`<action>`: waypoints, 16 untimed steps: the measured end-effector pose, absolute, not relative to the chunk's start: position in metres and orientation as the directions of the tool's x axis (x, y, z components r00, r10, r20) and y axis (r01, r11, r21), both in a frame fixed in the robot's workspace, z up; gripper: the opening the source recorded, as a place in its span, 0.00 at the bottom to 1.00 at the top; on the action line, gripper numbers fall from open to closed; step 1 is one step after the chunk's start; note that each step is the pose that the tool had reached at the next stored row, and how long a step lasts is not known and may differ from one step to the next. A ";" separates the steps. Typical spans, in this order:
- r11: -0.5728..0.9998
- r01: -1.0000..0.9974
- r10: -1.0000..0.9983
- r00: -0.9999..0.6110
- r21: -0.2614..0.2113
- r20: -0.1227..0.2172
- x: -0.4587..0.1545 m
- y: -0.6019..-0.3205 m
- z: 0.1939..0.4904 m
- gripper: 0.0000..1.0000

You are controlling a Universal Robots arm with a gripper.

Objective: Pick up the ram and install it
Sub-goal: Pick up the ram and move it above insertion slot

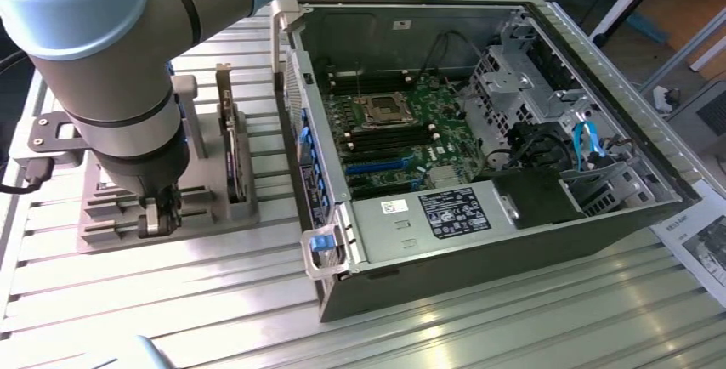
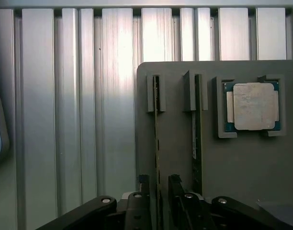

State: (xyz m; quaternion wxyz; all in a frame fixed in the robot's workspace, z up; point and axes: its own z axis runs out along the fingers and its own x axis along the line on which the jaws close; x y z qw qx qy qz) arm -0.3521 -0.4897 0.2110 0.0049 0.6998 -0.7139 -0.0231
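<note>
The ram [image 2: 157,139] is a thin stick standing on edge in a slot of the grey holder [image 2: 175,158]. My gripper [image 2: 159,186] is lowered over its middle and is open, with one finger [image 2: 144,184] on each side of the stick and a small gap on both. A second thin stick [image 2: 197,143] stands in the neighbouring slot. In the exterior view my gripper [image 1: 155,218] reaches down onto the grey holder [image 1: 102,207] at the exterior view's left, beside the open computer case [image 1: 477,241].
A square silver processor [image 2: 253,106] lies in a pocket of the holder. A dark upright expansion card [image 1: 234,152] stands on the holder's side nearest the case. The motherboard [image 1: 397,127] with its long memory slots lies inside the case. Everything rests on a ribbed aluminium table [image 1: 227,301].
</note>
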 end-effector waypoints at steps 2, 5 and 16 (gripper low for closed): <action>0.019 -0.999 -0.999 -0.020 0.040 -0.025 -0.352 -0.490 0.211 0.21; 0.019 -0.999 -0.999 -0.020 0.040 -0.025 -0.352 -0.490 0.211 0.21; 0.019 -0.999 -0.999 -0.020 0.040 -0.025 -0.353 -0.488 0.211 0.21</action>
